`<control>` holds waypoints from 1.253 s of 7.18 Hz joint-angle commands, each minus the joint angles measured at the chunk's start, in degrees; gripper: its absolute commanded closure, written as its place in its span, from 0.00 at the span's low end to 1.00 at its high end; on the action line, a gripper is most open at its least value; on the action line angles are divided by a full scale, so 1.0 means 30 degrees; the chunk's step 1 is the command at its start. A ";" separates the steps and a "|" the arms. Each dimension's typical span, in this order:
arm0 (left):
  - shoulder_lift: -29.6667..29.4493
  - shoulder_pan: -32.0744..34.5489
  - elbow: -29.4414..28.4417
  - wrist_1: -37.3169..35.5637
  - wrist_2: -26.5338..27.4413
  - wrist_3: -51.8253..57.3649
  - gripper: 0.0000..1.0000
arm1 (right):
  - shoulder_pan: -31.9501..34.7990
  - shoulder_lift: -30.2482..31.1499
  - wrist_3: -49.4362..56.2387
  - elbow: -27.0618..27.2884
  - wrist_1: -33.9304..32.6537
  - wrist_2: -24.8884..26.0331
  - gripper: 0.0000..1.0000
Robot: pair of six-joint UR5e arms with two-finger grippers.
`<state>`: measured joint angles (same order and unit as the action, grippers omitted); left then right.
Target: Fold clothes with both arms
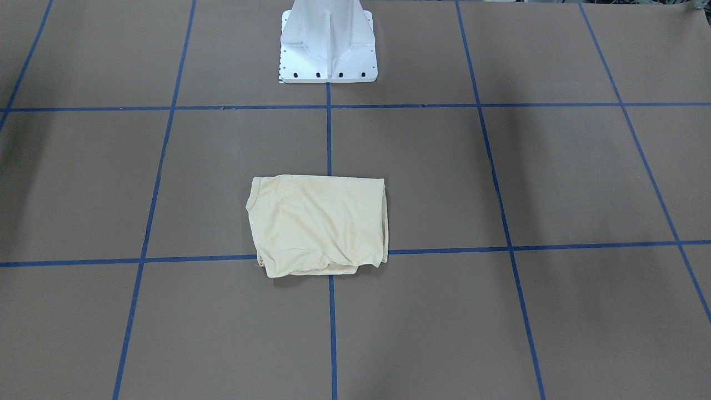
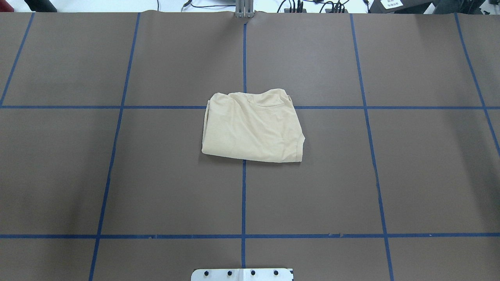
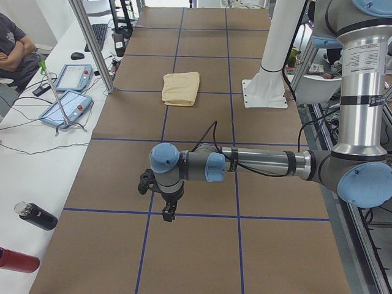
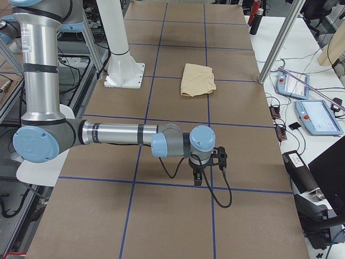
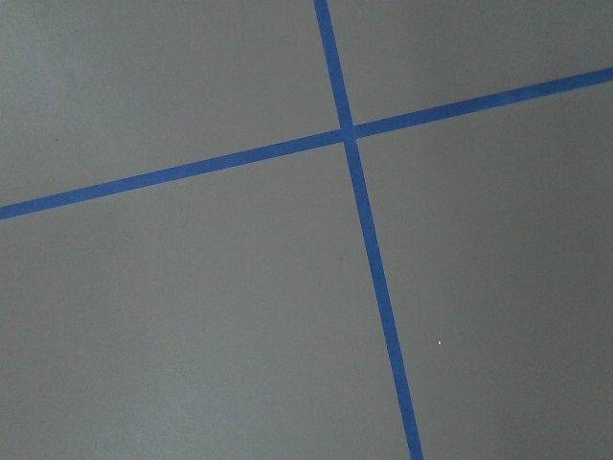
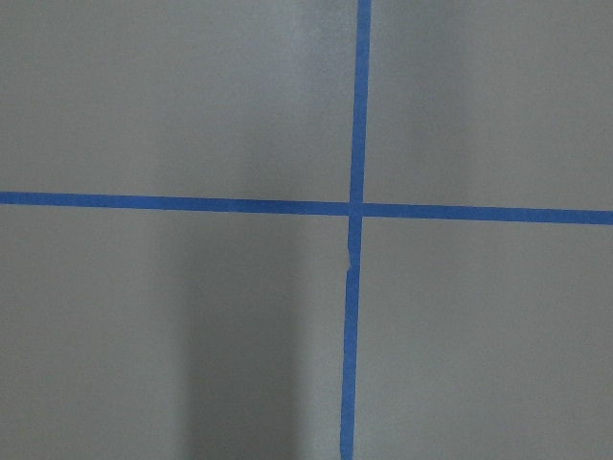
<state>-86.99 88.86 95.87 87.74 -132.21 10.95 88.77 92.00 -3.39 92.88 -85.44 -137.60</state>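
Centrally, the shirt (image 2: 252,127) was seen folded into a rough rectangle on the table (image 2: 78,175), laid across a crossing of the blue tape lines (image 2: 243,195). It was kept well apart from both arms. The white pedestal (image 1: 328,50), flared and bolted at its flat base, was set at the near edge in line with the shirt.

The left arm (image 3: 263,162) was held level over the table's left end, with the left gripper (image 3: 167,213) pointed down well above the tape. The right arm (image 4: 118,134) was held likewise over the right end, with the right gripper (image 4: 198,181) pointed down. Whether either pair of fingers was apart or together could not be told; only bare surface and tape were shown by the wrist cameras.

Along the far side a white bench was crowded with two pendants (image 3: 66,105), loose cables, a black bottle (image 3: 37,215) and a red bottle (image 3: 15,260). A metal post (image 3: 92,46) was stood at the table's far edge, and a person (image 3: 13,46) was seated with arms folded.

The shirt was shown as thin, pale cream cloth, softly creased, its layered edges bunched along one side. The table was covered in matte brown paper, squared off by the tape. The arms were made up of smooth silver tubes, capped in light blue at the joints.
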 commanded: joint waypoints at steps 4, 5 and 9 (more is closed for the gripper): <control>0.0020 0.0000 0.0006 0.0051 -0.0022 -0.0574 0.00 | 0.0000 0.0506 -0.1386 0.0182 -0.0027 -0.0011 0.00; 0.0020 0.0000 0.0006 0.0022 -0.0022 -0.0574 0.00 | 0.0000 0.0506 -0.1390 0.0182 -0.0027 -0.0011 0.00; -0.0009 0.0059 0.0094 0.0080 -0.0139 -0.3592 0.00 | 0.0000 0.0506 -0.1390 0.0240 0.0002 -0.0041 0.00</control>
<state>-86.97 89.01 96.15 87.94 -132.45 1.82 88.77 93.52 -7.55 93.53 -85.43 -137.69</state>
